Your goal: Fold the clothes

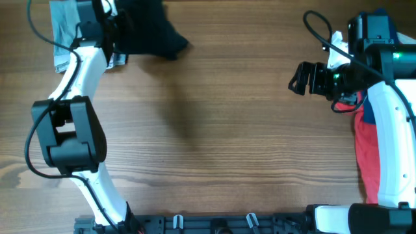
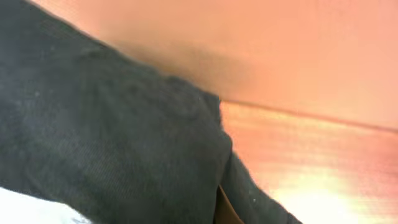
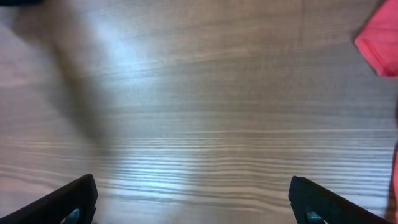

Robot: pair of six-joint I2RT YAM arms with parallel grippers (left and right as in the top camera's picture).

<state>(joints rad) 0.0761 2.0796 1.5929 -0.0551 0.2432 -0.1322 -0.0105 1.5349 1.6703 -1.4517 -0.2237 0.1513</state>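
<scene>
The black garment (image 1: 153, 32) hangs bunched at the far left edge of the table, right against my left gripper (image 1: 116, 27). In the left wrist view the black fabric (image 2: 112, 137) fills most of the frame and hides the fingers; the gripper looks shut on it. My right gripper (image 1: 299, 77) is open and empty over bare wood at the right, far from the black garment. Its two fingertips show wide apart in the right wrist view (image 3: 193, 202). More clothes lie at the edges: light-blue denim (image 1: 64, 26), red (image 1: 367, 153), dark blue (image 1: 366, 112) and white (image 1: 338, 47).
The wooden table (image 1: 214, 130) carries a faint shadow below the black garment. A corner of the red garment (image 3: 379, 40) shows at the top right of the right wrist view. The arm bases and a black rail (image 1: 214, 224) line the front edge.
</scene>
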